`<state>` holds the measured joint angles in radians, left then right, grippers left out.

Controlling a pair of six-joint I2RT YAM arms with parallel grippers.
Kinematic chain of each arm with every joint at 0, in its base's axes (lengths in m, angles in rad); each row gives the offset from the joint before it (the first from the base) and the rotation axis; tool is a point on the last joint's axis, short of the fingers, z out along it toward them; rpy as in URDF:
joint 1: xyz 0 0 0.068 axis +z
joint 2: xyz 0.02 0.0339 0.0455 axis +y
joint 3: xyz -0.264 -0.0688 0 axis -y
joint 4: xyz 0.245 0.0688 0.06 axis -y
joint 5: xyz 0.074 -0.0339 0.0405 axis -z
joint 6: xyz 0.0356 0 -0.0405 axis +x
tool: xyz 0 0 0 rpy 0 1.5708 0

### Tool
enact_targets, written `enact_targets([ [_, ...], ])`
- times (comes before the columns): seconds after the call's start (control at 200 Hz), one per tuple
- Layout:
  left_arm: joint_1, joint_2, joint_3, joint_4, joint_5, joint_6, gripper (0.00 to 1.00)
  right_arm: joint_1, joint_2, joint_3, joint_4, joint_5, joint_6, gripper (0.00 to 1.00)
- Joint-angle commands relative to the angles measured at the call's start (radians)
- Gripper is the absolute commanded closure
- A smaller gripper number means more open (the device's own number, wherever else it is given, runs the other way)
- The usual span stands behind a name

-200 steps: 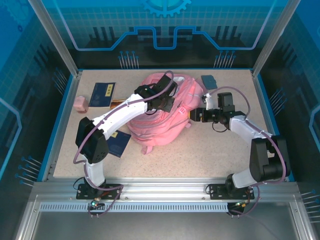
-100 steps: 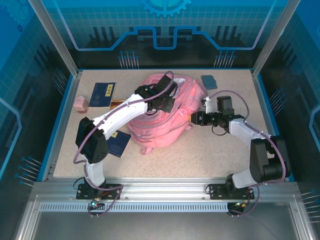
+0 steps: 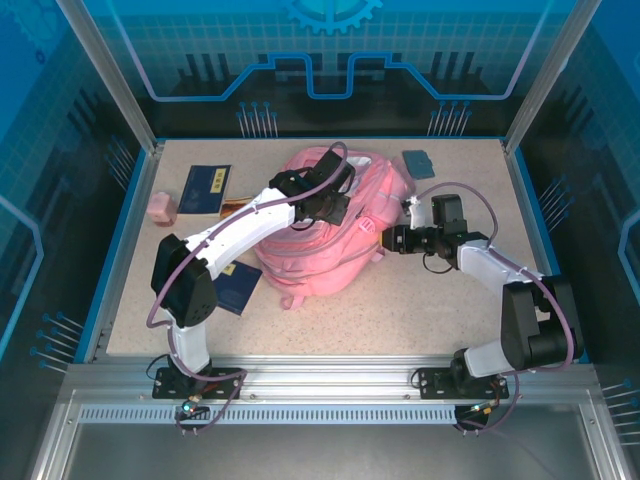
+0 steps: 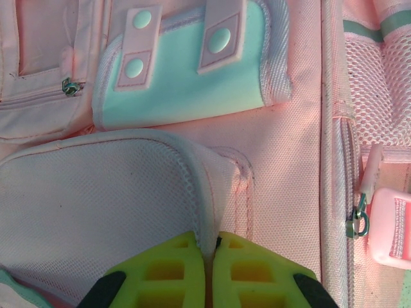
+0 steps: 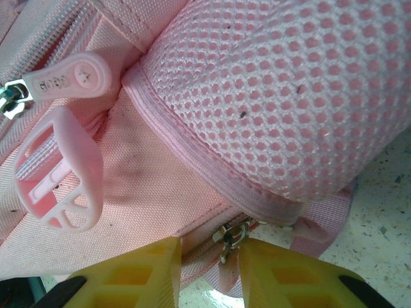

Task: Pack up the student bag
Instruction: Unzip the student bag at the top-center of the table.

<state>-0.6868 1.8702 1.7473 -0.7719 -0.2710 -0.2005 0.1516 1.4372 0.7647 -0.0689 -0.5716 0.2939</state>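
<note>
Pink fabric is most of what I get on both wrist cameras. The student bag [image 3: 330,255], a soft pink backpack with pale zip trim, lies in the middle of the speckled beige table [image 3: 430,310], and both arms are reaching onto it. The left gripper [image 4: 207,247] is pinched shut on a raised piped seam [image 4: 199,186] of the bag's front panel, just below a mint-green snap pocket [image 4: 186,70]. The right gripper [image 5: 209,247] sits at the bag's right flank under the pink mesh side pocket [image 5: 282,90]. Its yellow fingers stand a narrow gap apart, with a small metal zip slider [image 5: 228,236] and its fabric tab between them. I cannot tell whether the pads are actually biting on it. I judge the step in hand to be opening the bag, one arm anchoring the cloth and the other taking the zip. Nothing looks packed yet: two dark blue booklets [image 3: 205,188], a small pink block [image 3: 161,208] and a flat grey-blue pad [image 3: 418,163] lie out on the table. Next I want a firm pinch on that tab, then a pull that follows the zip's curve while the left arm keeps the fabric taut. The slider is small and could slip out.
</note>
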Motion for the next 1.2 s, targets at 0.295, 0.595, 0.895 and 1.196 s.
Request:
enact_targets([
  [0.295, 0.017, -0.077, 0.012, 0.082, -0.003, 0.010, 1.00, 0.038, 0.046, 0.020, -0.041, 0.064, -0.084, 0.63],
  [0.595, 0.025, -0.089, -0.003, 0.088, 0.005, 0.008, 1.00, 0.039, 0.027, 0.017, -0.020, 0.012, -0.120, 0.78],
  [0.895, 0.033, -0.050, 0.020, 0.125, 0.001, -0.044, 1.00, 0.095, -0.019, 0.006, -0.116, 0.067, -0.087, 0.91],
  [1.196, 0.037, 0.067, 0.082, 0.205, -0.021, -0.177, 1.00, 0.213, -0.115, -0.114, -0.061, 0.022, 0.073, 0.89],
])
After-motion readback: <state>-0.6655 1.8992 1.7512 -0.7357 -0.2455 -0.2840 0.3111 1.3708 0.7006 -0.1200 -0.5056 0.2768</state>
